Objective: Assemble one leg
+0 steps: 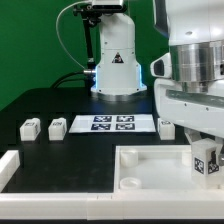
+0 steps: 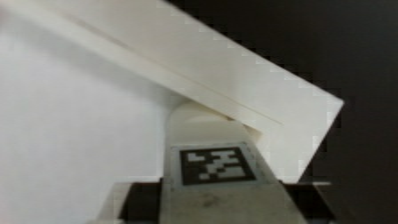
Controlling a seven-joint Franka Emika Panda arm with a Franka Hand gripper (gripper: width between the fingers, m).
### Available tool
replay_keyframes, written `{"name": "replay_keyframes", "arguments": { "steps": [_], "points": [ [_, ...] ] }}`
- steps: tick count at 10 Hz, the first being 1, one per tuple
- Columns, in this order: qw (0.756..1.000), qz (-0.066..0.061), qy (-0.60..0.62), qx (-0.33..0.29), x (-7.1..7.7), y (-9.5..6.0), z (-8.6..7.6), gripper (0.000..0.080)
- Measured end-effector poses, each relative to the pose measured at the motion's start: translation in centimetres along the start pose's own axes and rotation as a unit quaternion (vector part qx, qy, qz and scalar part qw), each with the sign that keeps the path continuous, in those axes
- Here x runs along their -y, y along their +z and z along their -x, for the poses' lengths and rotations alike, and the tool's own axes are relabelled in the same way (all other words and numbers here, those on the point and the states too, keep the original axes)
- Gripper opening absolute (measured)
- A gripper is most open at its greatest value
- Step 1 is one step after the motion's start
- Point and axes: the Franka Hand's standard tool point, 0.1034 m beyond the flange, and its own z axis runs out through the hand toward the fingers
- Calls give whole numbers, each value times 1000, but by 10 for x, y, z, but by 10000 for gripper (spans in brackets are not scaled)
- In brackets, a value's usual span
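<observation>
My gripper [image 1: 203, 150] hangs at the exterior view's right and is shut on a leg [image 1: 209, 164], a small white block with a black-and-white tag. It holds the leg upright at the near right corner of the large white tray-like piece [image 1: 150, 158]; I cannot tell whether the two touch. In the wrist view the leg [image 2: 214, 140] sits between my dark fingers [image 2: 146, 203], tag facing the camera, and points into the tray's corner rim [image 2: 267, 95]. Three more legs lie on the table: two on the left [image 1: 30, 127] [image 1: 56, 127] and one by the tray [image 1: 166, 127].
The marker board [image 1: 112, 123] lies flat between the loose legs. A white raised bar [image 1: 8, 166] sits at the near left edge. The arm's base [image 1: 115, 65] stands behind, in front of a green backdrop.
</observation>
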Motion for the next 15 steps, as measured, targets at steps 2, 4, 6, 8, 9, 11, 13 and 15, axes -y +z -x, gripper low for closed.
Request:
{"name": "replay_keyframes", "arguments": {
  "steps": [2, 4, 6, 8, 9, 11, 13, 15],
  "points": [
    [987, -4, 160, 15, 1, 1, 4, 294],
    [955, -9, 296, 19, 4, 0, 6, 294],
    [927, -7, 373, 19, 2, 0, 0, 294],
    [925, -7, 379, 14, 1, 0, -2, 294],
    [928, -8, 373, 13, 1, 0, -2, 295],
    [929, -7, 370, 13, 1, 1, -2, 522],
    [930, -10, 367, 13, 3, -1, 0, 623],
    [933, -43, 357, 29, 23, -44, 12, 647]
  ]
}}
